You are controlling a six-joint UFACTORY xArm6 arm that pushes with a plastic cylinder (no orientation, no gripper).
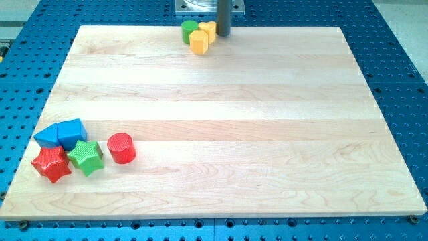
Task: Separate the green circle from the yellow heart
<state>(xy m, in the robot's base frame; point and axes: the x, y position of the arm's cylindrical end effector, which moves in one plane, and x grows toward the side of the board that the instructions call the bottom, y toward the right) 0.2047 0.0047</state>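
The green circle [189, 29] sits at the view's top edge of the wooden board [221, 120], a little left of centre. Two yellow blocks touch it: one [198, 42] just below and to its right, the other [208, 30] directly to its right. The upper of the two is the heart. My tip [223, 35] stands right next to the upper yellow block, on its right side, at the board's top edge.
At the view's bottom left lies a cluster: two blue blocks [48, 136] [71, 132], a red star [51, 164], a green star [85, 157] and a red cylinder [122, 148]. A blue perforated table [401, 67] surrounds the board.
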